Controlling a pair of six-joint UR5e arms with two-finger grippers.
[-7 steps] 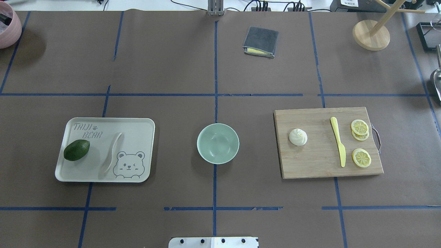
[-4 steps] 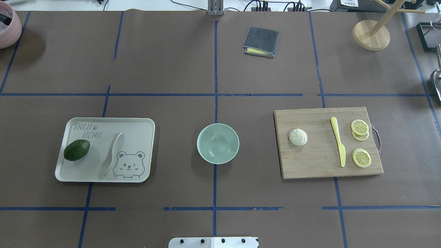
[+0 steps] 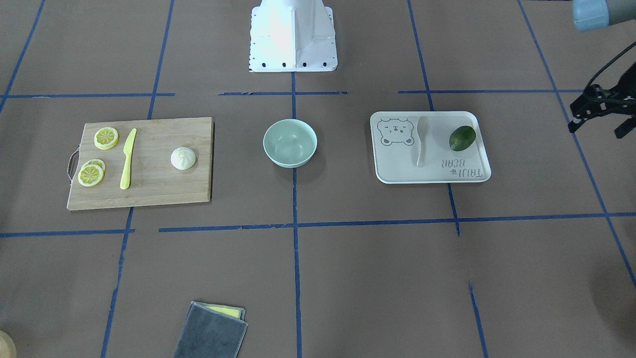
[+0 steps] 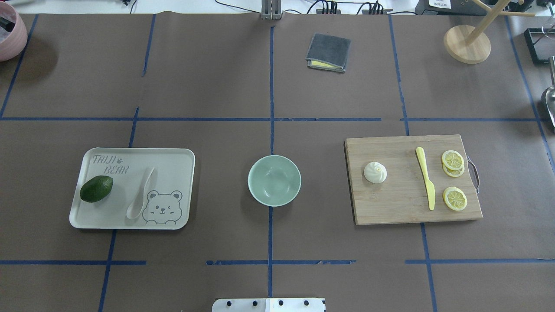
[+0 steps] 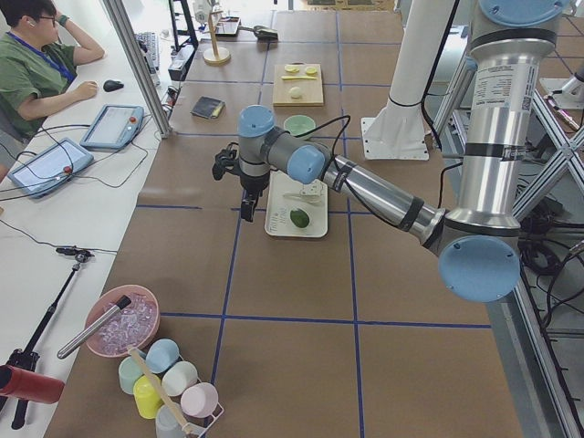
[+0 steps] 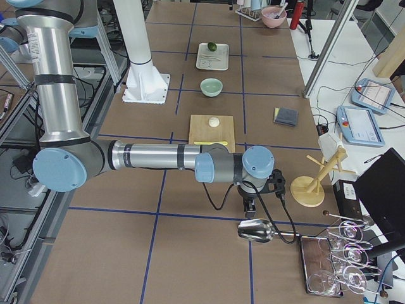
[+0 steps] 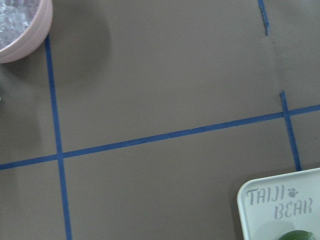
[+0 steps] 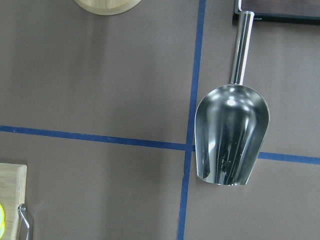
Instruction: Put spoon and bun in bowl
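The off-white spoon (image 4: 141, 195) lies on the cream bear tray (image 4: 173, 164), left of the bowl; it also shows in the front view (image 3: 421, 139). The white pleated bun (image 4: 375, 172) sits on the wooden cutting board (image 4: 390, 203), right of the bowl. The mint-green bowl (image 4: 274, 180) stands empty at the table's centre. My left gripper (image 3: 595, 132) hovers open and empty beyond the tray's outer side. My right gripper (image 6: 248, 206) hangs past the board's far end above a metal scoop; I cannot tell whether it is open or shut.
A dark green avocado (image 4: 96, 188) lies on the tray. A yellow knife (image 4: 426, 178) and lemon slices (image 4: 454, 198) lie on the board. A grey cloth (image 4: 328, 52), a wooden stand (image 4: 467, 43), a pink bowl (image 4: 8, 30) and a metal scoop (image 8: 231, 132) sit around the table's edges.
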